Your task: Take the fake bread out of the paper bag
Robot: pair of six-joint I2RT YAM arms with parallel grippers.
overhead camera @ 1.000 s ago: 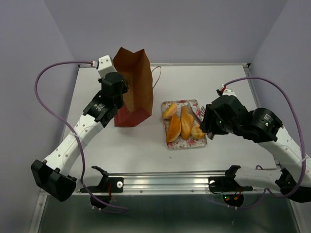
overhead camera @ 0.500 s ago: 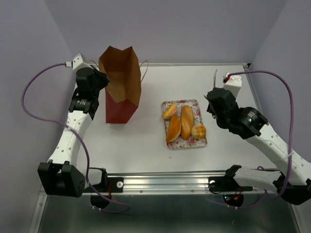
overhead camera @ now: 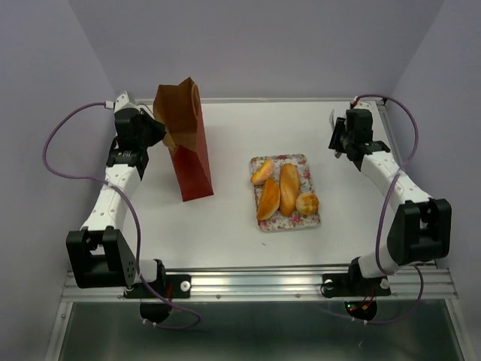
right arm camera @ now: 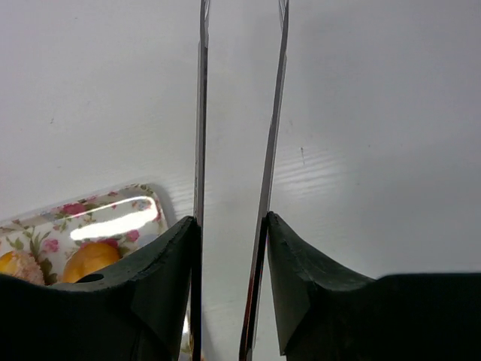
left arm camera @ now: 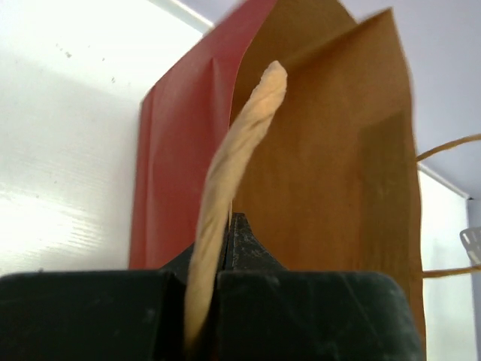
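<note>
The left claw (left arm camera: pixel 231 235) is clamped tight on a thin twisted tan cord handle (left arm camera: pixel 242 139), which rises between its black fingers and curves up in front of the tall red-brown paper bag (overhead camera: pixel 189 147). That bag stands on its base on the left part of the white table (overhead camera: pixel 225 233), its creased sides folded in so the mouth is narrow, and its other handle (left arm camera: pixel 451 144) sticks out on the far side. Well apart from the bag, near the middle of the table, a rectangular floral tray (overhead camera: pixel 304 165) carries all four golden-orange fake bread pieces: two elongated loaves (overhead camera: pixel 288 188) lying side by side, a round tan bun (overhead camera: pixel 307 203) to their right and a short roll (overhead camera: pixel 261 173) at the far left corner. The right claw (right arm camera: pixel 239 45) is by the table's far right corner holding long thin metal tongs, their arms slightly apart over bare table, nothing between them; the tray's corner shows at the lower left of its wrist view.
</note>
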